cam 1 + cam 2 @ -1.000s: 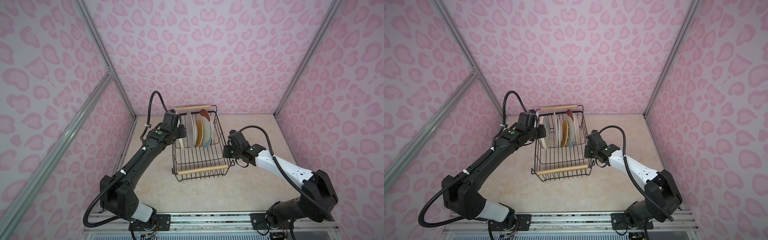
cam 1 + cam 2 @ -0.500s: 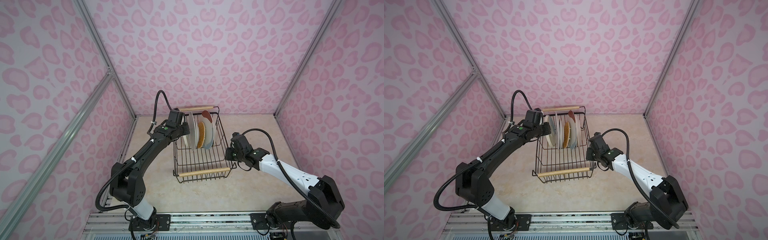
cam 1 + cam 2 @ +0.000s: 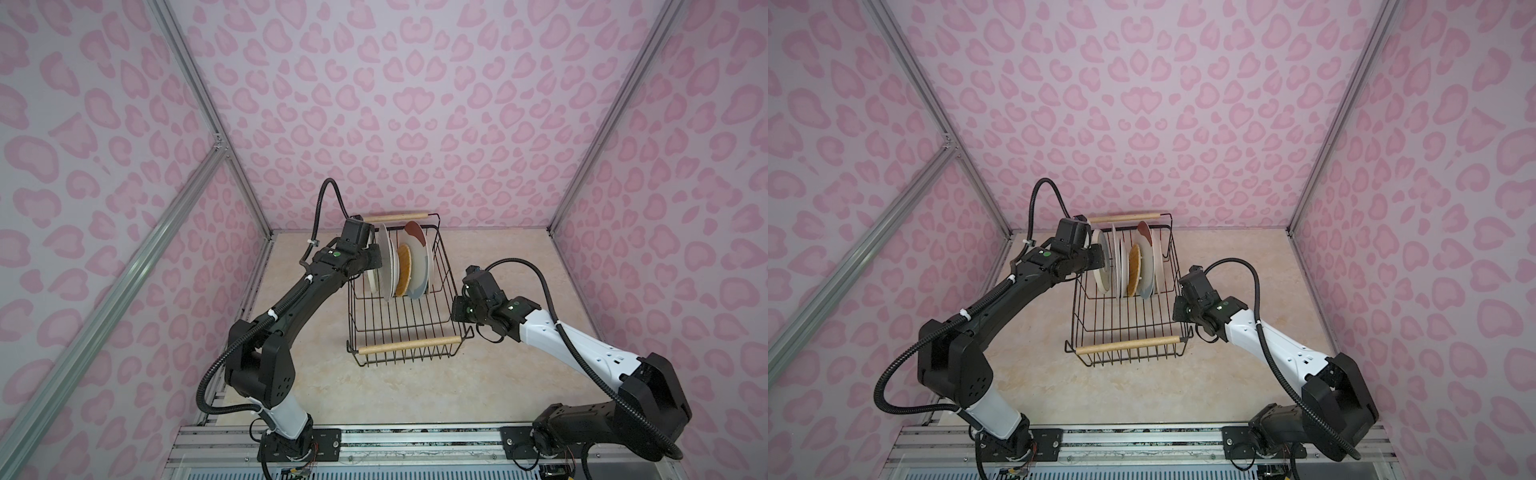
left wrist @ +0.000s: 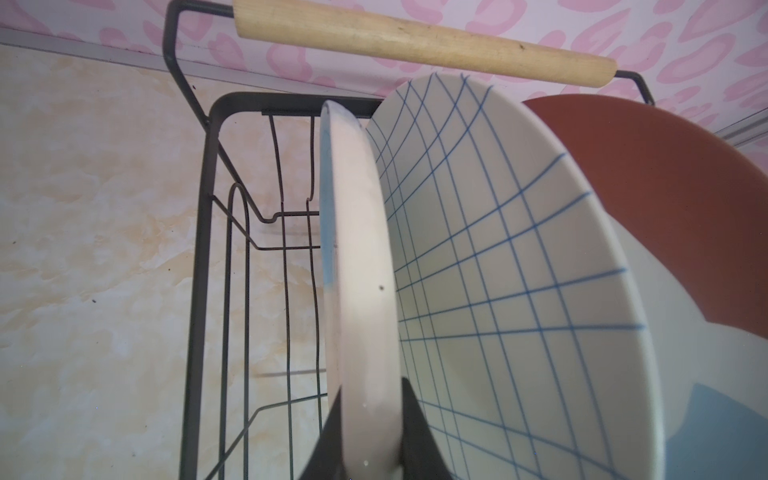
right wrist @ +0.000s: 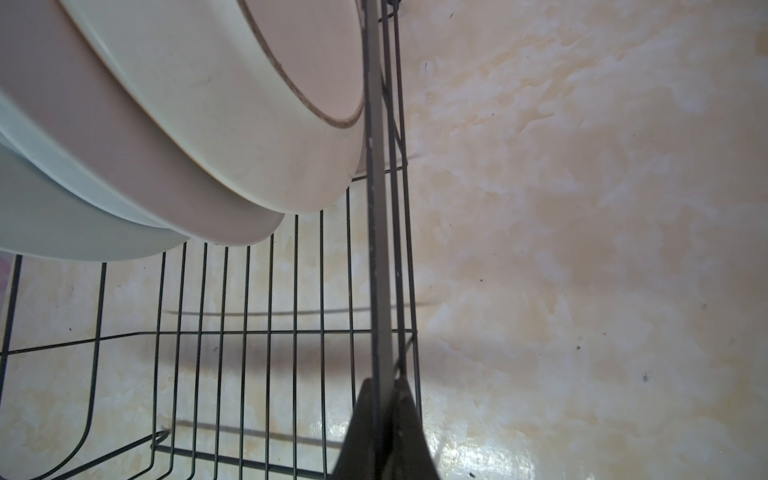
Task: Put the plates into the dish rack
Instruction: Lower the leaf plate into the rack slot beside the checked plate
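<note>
Clearance on the left is wide: the left arm reaches in over the left long rim of the dish rack, and that rim lies well away from the foot of the left wall. The left gripper has its fingers clamped on the edge of the cream-and-blue plate, one finger on each face. The plate stands on edge, roughly upright, in the far left part of the rack. Whether its lower edge rests on the wires cannot be told. A strip of bare wire floor shows between this plate and the rack's left side.

Just right of it stands the blue-gridded plate, tilted with its face toward the held plate. The gap between the two narrows near the fingers, and contact cannot be confirmed. Next come the orange woven-look plate, smaller and also on edge, then the colour-blocked plate, whose red-brown top rises above the rack's rim. All the plates crowd the far half, below the far wooden handle. The near half, up to the near handle, shows only wire floor.

In the right wrist view, cream plate backs lean close to the right side wires. The right gripper is closed tight on the rack's right top rim wire, about midway along it. To the right of the rack, the marbled table runs bare to the right wall.
</note>
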